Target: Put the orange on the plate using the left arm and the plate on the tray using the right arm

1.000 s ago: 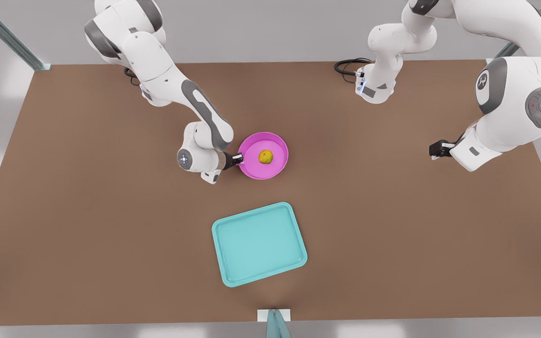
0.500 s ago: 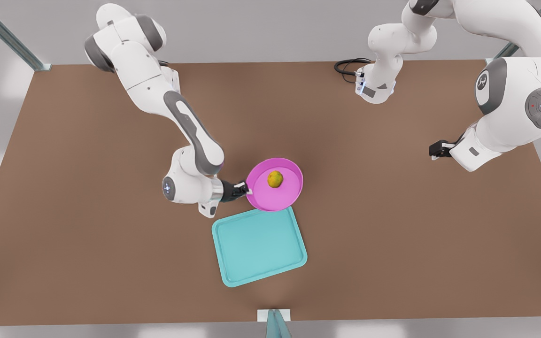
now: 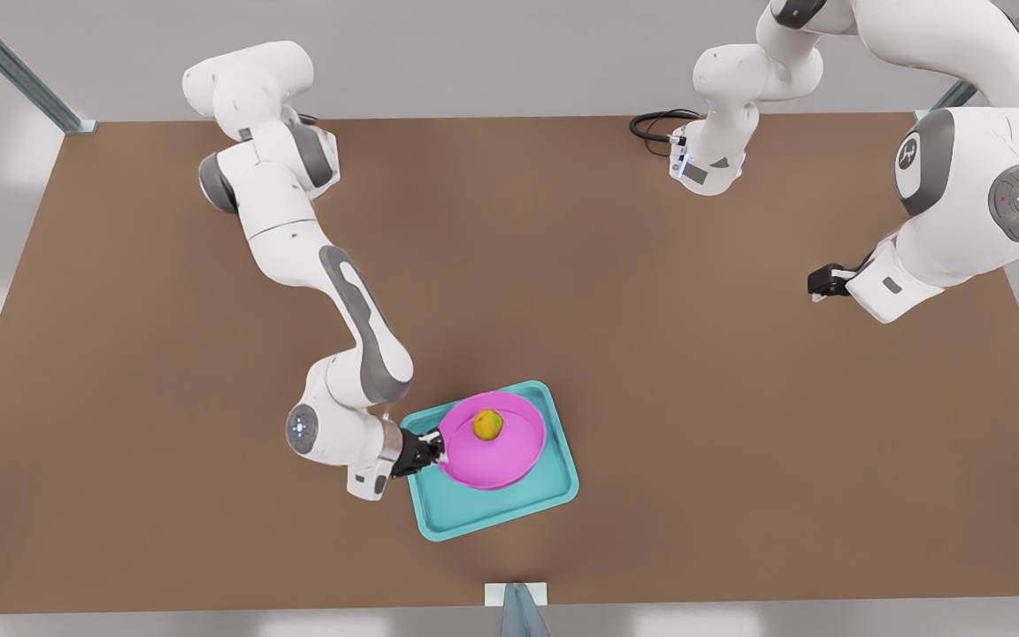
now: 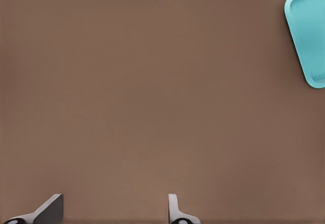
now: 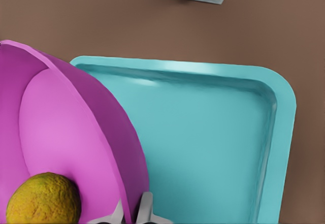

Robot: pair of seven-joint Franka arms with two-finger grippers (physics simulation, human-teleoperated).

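Right gripper [image 3: 435, 449] carried plate [image 3: 509, 456] over tray [image 3: 474, 513].

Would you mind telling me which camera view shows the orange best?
The front view: the whole orange shows there, sitting in the plate that the right gripper holds by the rim over the tray. The right wrist view shows it closer but cut off at the picture's edge. The left wrist view does not show it.

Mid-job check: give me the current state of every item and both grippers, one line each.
orange: sitting in the plate.
plate: held by its rim above the tray, not visibly set down.
tray: flat on the table, under the plate.
right gripper: shut on the plate rim.
left gripper: open, empty, waiting aside.
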